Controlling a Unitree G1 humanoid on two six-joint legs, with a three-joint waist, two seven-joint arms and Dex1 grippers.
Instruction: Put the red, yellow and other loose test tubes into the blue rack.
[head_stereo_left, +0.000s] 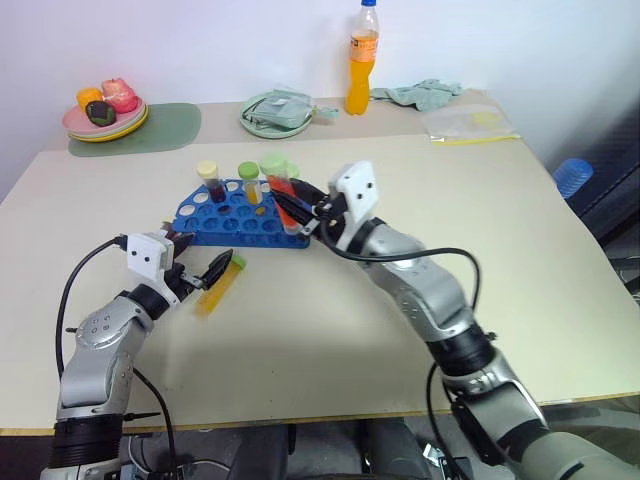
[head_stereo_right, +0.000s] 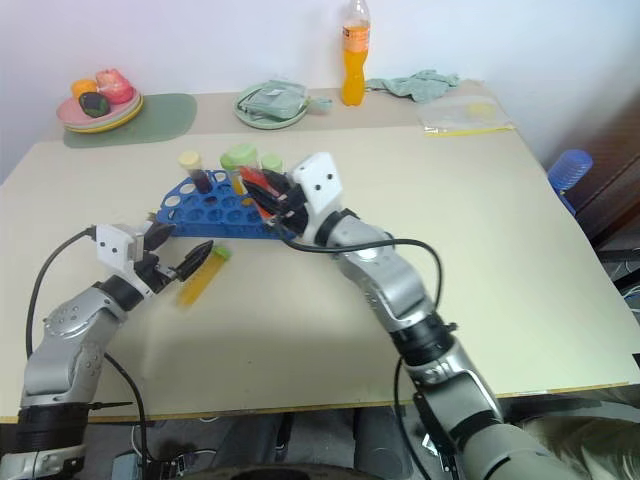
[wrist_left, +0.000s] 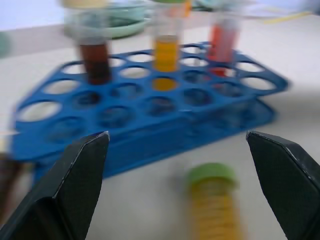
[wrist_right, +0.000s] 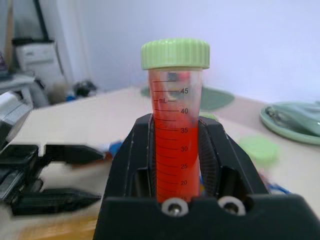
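Currently my right gripper clamps the red test tube over the blue rack, needing a free hole. My left gripper, jaws wide and empty, frames the yellow tube lying on the table beside the rack.

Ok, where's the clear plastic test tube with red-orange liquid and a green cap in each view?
Left eye view: red-orange tube near centre, at the blue plastic rack's right end, in the right gripper.
Right eye view: left of centre, same spot.
Left wrist view: not in view.
Right wrist view: upright between the fingers.
Shared landmark: the blue rack.
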